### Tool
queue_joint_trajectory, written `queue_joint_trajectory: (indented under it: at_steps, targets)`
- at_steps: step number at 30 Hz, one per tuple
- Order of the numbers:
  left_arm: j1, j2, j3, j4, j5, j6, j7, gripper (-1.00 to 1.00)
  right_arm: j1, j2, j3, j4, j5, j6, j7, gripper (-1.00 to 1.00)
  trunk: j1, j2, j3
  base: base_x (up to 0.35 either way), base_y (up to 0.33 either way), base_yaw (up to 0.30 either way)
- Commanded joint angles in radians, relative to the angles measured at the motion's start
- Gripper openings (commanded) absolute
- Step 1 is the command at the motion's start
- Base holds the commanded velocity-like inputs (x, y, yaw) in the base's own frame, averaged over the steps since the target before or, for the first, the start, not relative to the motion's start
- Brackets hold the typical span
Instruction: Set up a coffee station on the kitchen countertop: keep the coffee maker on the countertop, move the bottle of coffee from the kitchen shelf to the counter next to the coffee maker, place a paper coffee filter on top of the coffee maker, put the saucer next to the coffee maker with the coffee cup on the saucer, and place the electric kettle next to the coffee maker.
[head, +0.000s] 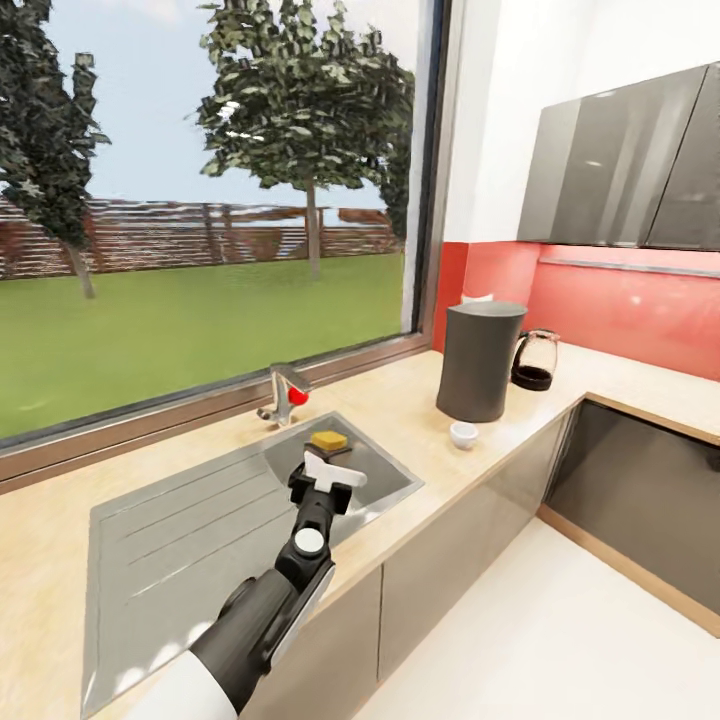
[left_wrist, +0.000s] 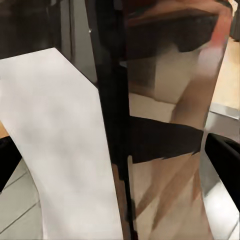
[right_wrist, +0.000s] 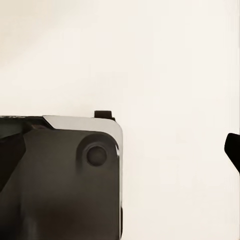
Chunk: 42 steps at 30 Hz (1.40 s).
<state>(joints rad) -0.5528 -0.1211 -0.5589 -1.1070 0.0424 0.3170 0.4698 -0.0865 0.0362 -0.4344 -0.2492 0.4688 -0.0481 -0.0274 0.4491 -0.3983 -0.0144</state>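
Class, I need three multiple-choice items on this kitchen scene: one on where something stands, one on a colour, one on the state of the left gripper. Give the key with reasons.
1. Where is the coffee cup?
A. In the sink
B. On the countertop, just in front of the coffee maker
C. On the window ledge

2. What colour is the lid of the coffee bottle?
A. Yellow
B. Blue
C. Green

3. What is the left gripper doing?
A. Hanging open with nothing in it
B. Gripping the tap
C. Holding the bottle of coffee above the sink

Key: B, since the cup stands on the beige top at the grey cylinder's foot; A, since the lid of the coffee bottle is yellow; C, since the bottle of coffee sits between the fingers over the basin.
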Motion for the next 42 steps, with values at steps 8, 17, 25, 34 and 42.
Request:
queue_joint_trajectory:
  at_steps: [8, 17, 25, 34, 42]
  targets:
    - [-0.001, 0.017, 0.0, 0.002, 0.007, 0.003, 0.007, -1.0, -0.001, 0.001, -0.007, 0.002, 0.008, -0.004, -0.002, 1.0, 0.001, -0.002, -0.001, 0.231, -0.267, 0.0]
    - [-0.001, 0.017, 0.032, 0.017, 0.007, -0.057, 0.007, -1.0, -0.001, 0.001, -0.007, 0.002, 0.009, -0.004, -0.002, 1.0, 0.001, -0.002, -0.001, 0.239, -0.257, 0.0]
    - [-0.001, 0.018, 0.033, 0.039, 0.008, -0.074, 0.007, -1.0, -0.001, 0.001, -0.007, 0.005, 0.01, -0.004, -0.002, 1.0, 0.001, -0.002, -0.001, 0.262, -0.237, 0.0]
    - [-0.002, 0.017, 0.036, 0.146, 0.009, -0.261, 0.007, -1.0, -0.001, 0.0, -0.008, 0.005, 0.01, -0.004, -0.003, 1.0, 0.001, -0.002, -0.001, 0.255, -0.246, 0.0]
    - [-0.002, 0.018, 0.036, 0.147, 0.01, -0.263, 0.009, -1.0, -0.001, -0.001, -0.007, 0.004, 0.011, -0.006, -0.003, 1.0, 0.001, -0.002, -0.001, 0.229, -0.272, 0.0]
